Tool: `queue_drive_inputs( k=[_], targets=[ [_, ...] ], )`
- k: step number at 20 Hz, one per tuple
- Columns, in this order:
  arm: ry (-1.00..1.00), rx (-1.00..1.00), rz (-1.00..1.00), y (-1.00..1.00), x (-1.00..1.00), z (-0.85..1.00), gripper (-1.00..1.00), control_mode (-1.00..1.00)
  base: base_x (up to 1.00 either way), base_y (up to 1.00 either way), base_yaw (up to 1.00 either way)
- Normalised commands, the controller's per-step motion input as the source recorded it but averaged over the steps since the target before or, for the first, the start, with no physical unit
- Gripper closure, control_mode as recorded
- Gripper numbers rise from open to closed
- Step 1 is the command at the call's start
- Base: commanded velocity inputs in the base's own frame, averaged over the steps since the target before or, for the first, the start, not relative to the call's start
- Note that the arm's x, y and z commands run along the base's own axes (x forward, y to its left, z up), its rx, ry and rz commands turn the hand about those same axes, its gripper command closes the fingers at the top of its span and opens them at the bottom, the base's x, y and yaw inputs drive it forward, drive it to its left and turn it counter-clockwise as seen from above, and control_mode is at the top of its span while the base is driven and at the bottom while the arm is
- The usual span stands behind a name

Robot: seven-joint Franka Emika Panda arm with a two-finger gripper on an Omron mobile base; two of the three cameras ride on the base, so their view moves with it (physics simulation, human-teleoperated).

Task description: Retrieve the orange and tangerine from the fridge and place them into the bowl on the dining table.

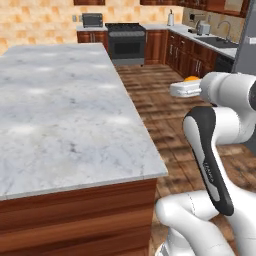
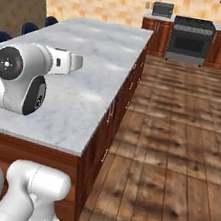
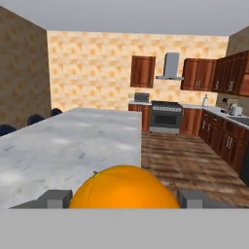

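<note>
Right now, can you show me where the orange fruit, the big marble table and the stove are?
orange fruit [image 3: 124,188]: hand view, middle of its rounded front, between the fingers.
dining table [image 1: 60,110]: left base view, bare marble top.
stove [image 2: 190,41]: right base view, dark oven door.

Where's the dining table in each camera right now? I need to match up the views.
Left base view: the dining table fills the left half.
Right base view: centre-left, running away beyond the arm.
Hand view: lower left, behind the orange fruit.
Shared landmark: the black stove against the back wall, past the table's far end.
</note>
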Motion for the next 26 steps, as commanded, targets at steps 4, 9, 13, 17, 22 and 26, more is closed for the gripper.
queue_drive_inputs(
  k=[4,9,13,17,22,26],
  targets=[
    [0.0,0.0,0.0,0.0,0.0,0.0,1.0,1.0,0.01,1.0,0.0],
    [0.0,0.0,0.0,0.0,0.0,0.0,1.0,1.0,0.0,1.0,0.0],
    [0.0,0.0,0.0,0.0,0.0,0.0,1.0,1.0,0.0,1.0,0.0],
    [0.0,0.0,0.0,0.0,0.0,0.0,1.0,1.0,0.0,1.0,-0.01],
    [0.0,0.0,0.0,0.0,0.0,0.0,1.0,1.0,0.0,1.0,-0.03],
    [0.0,0.0,0.0,0.0,0.0,0.0,1.0,1.0,0.0,1.0,-0.06]
  ],
)
